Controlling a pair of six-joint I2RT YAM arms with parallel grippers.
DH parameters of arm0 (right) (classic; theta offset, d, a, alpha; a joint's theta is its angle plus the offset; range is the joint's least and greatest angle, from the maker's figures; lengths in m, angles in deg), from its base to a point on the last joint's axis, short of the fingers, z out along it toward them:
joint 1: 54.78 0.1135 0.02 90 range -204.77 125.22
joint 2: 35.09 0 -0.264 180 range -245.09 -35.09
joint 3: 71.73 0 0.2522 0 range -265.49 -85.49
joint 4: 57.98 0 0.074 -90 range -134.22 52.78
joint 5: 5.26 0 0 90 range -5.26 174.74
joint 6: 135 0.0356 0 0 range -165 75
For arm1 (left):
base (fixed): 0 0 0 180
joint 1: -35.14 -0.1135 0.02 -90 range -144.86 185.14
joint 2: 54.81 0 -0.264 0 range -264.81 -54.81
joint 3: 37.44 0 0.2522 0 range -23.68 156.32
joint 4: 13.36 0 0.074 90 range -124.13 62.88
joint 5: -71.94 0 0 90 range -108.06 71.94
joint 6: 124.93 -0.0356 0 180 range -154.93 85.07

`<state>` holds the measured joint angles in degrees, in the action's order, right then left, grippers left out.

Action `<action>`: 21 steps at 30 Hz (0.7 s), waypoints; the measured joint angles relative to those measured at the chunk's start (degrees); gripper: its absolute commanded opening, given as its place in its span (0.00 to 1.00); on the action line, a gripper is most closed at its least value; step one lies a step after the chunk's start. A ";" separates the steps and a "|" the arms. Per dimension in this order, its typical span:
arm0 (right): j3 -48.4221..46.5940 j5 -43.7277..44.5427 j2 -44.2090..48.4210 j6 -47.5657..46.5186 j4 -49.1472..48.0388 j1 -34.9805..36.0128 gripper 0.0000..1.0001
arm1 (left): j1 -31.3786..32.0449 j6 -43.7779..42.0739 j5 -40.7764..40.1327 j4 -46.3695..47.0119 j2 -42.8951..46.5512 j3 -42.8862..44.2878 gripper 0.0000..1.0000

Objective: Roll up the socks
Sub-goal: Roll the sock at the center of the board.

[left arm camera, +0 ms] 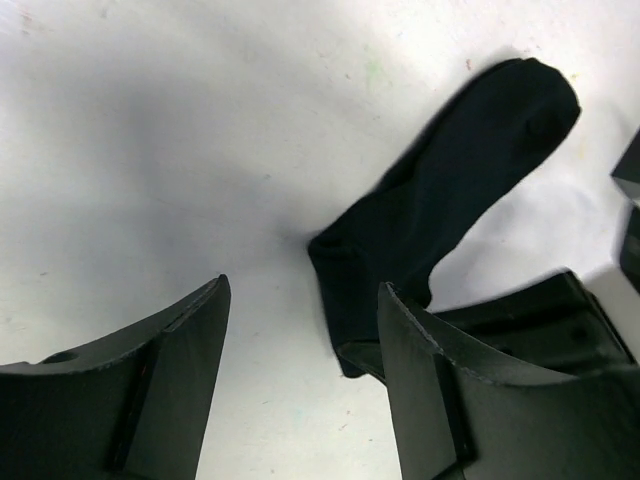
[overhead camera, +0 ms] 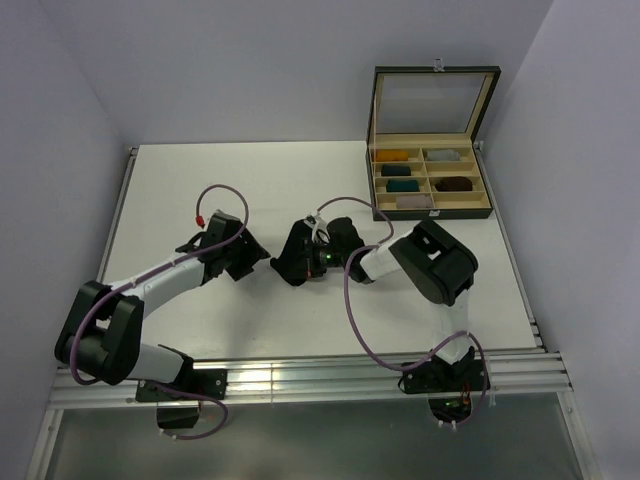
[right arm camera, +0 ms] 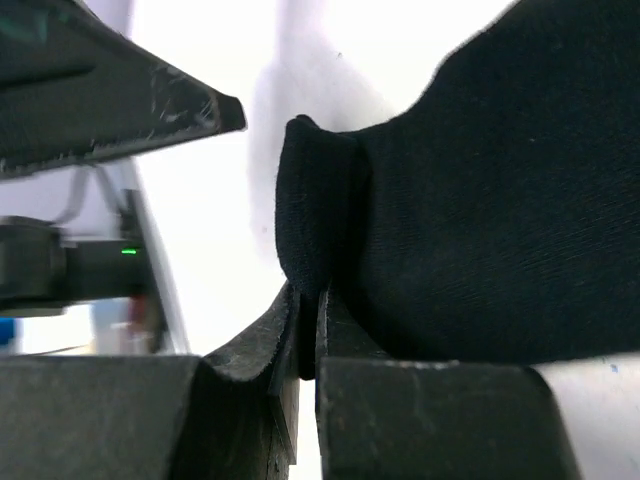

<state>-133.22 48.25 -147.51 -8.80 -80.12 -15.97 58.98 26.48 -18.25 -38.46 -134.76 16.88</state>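
Note:
A black sock (left arm camera: 450,200) lies flat on the white table, its toe pointing to the upper right in the left wrist view. My left gripper (left arm camera: 300,345) stands open just above the table, and the sock's near end lies beside its right finger (left arm camera: 430,390). My right gripper (right arm camera: 308,320) is shut on a folded edge of the black sock (right arm camera: 480,200). From above, the sock (overhead camera: 292,262) sits between the left gripper (overhead camera: 252,262) and the right gripper (overhead camera: 322,255). Only black fabric shows; I cannot make out a second sock.
An open wooden box (overhead camera: 432,214) with its lid (overhead camera: 435,100) raised stands at the back right, and rolled sock bundles fill some of its compartments. The left gripper's finger (right arm camera: 110,100) crosses the upper left of the right wrist view. Both arms' cables loop over the table.

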 measured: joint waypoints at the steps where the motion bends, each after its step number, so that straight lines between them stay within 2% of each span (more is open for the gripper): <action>1: 0.13 -1.64 -1.38 2.49 -2.32 -0.57 0.00 | 0.00 0.20 0.37 0.63 0.11 -0.42 0.65; 8: 0.20 -8.44 -7.96 15.17 -11.80 -3.06 0.00 | 1.75 0.81 2.32 5.22 -1.07 -2.01 0.58; 21: 0.63 -10.82 -10.49 24.68 -15.98 -4.83 0.00 | 2.43 1.27 3.26 9.55 -4.55 -4.33 0.55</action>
<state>-132.58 37.43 -158.00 15.88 -96.10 -20.80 61.40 27.75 -14.99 -28.91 -139.30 12.55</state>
